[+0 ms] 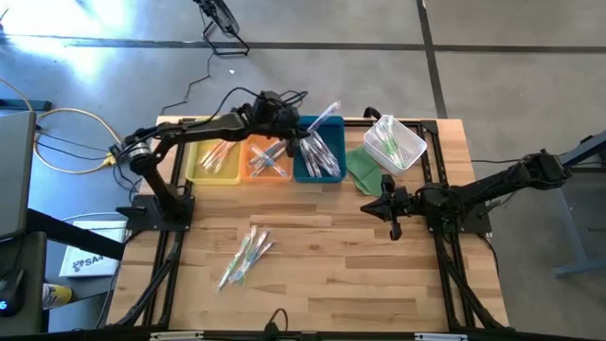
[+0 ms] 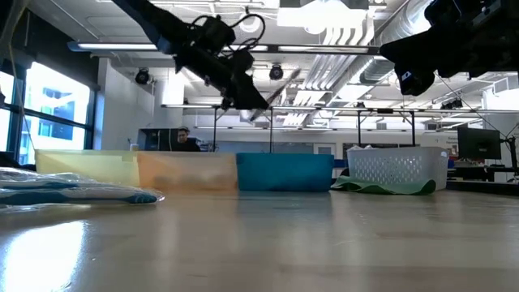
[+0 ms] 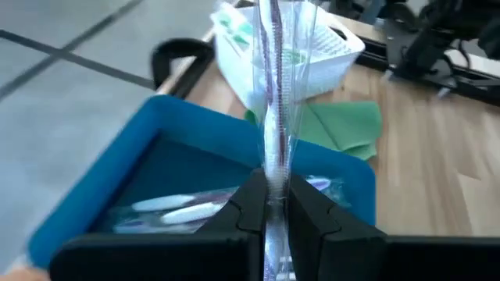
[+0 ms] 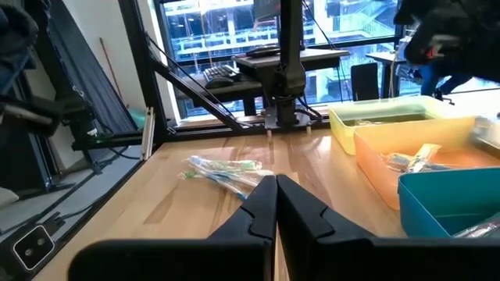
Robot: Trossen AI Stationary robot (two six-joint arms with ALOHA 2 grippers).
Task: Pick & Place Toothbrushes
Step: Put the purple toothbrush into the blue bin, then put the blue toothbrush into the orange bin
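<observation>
The left end effector pinches a wrapped toothbrush above the blue tray; release is next. More toothbrushes wait on the table. The right end effector hovers, closed, empty.

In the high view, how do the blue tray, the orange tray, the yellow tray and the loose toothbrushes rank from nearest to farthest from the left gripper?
From the left gripper:
1. Blue tray, directly beneath.
2. Orange tray, next over.
3. Yellow tray, row's far end.
4. Loose toothbrushes, on the table's front.

Overhead, table-level, two wrist-mounted close views
</observation>
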